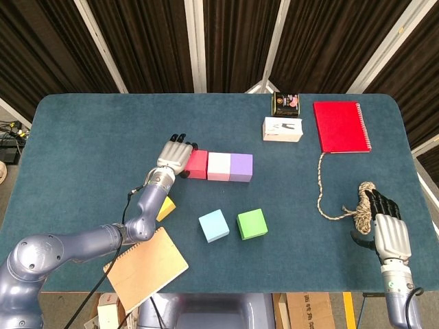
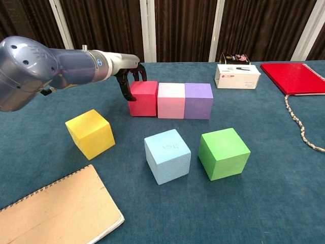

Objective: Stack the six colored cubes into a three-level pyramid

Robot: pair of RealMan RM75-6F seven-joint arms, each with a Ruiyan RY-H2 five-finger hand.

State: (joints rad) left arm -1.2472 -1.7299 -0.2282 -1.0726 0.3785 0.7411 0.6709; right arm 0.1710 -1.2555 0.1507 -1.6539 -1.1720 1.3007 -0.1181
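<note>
We see the yellow cube (image 1: 164, 208) half hidden under the left arm from above; the brown notebook (image 2: 56, 213) and rope (image 2: 302, 128) run off frame.

Bright, even overhead light; soft short shadows under the cubes on the tabletop (image 2: 264, 193). Both views sharp, no glare.
</note>
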